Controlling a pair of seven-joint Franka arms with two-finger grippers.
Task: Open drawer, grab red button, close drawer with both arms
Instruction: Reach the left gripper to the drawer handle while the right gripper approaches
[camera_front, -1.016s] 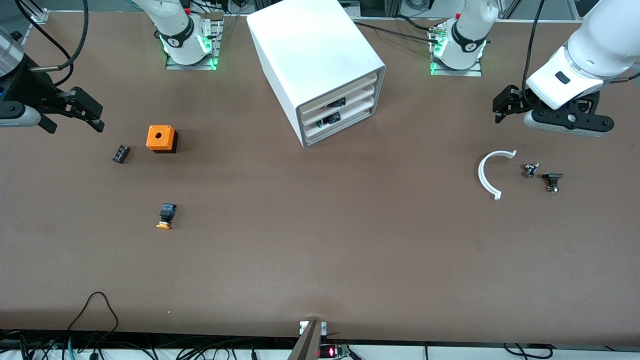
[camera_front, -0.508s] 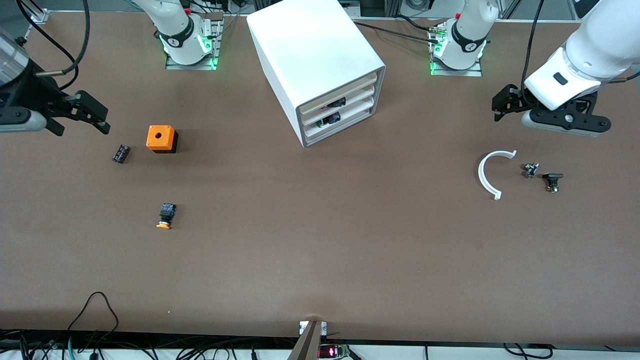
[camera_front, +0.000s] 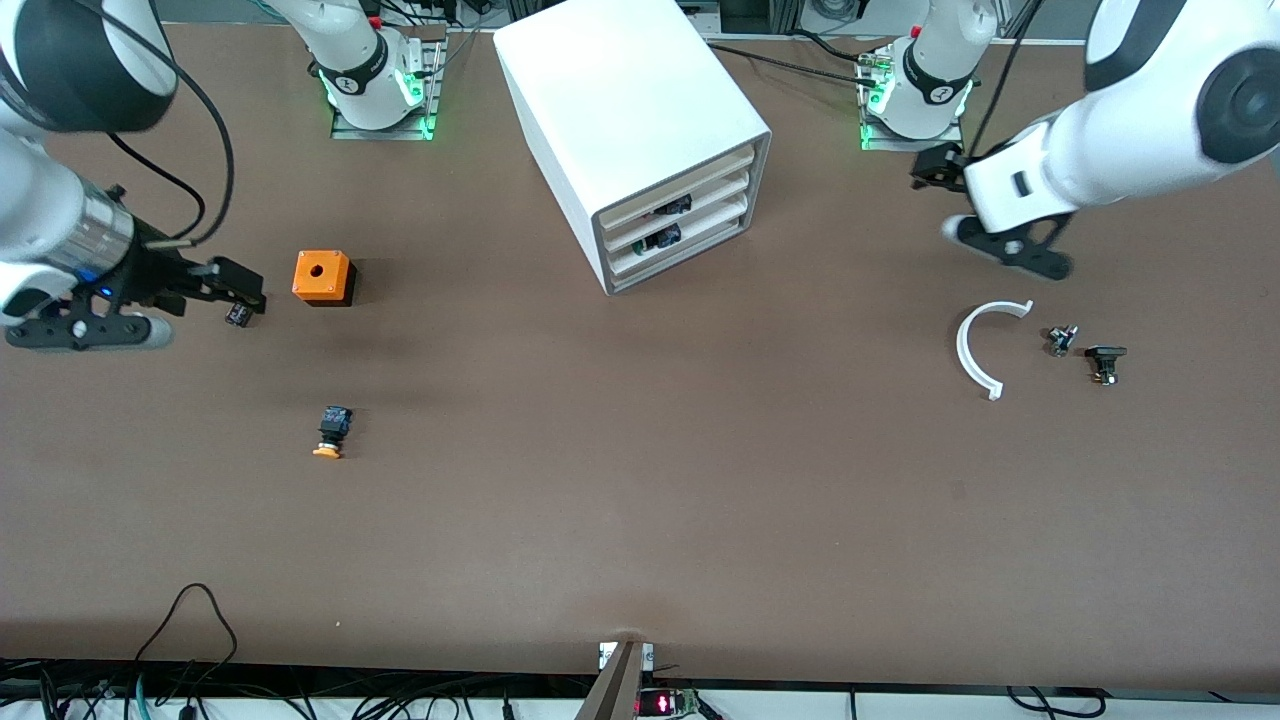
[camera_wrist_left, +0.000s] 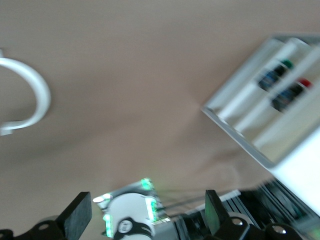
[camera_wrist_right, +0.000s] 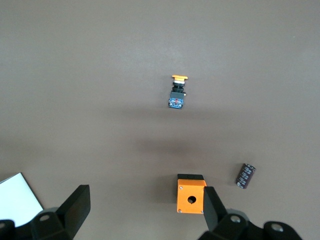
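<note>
While all 3 fronts of the cabinet (camera_front: 620, 90) at the upper centre of the front view sit flush, the drawer (camera_front: 715, 198) is shut, and the button (camera_wrist_left: 292, 92) shows its red cap through a cut-out in those fronts. The left gripper (camera_wrist_left: 147, 212) hangs over bare table near its arm's base, fingers apart. The right gripper (camera_wrist_right: 145, 205), also spread and empty, hangs just beside the orange box (camera_front: 323, 277).
</note>
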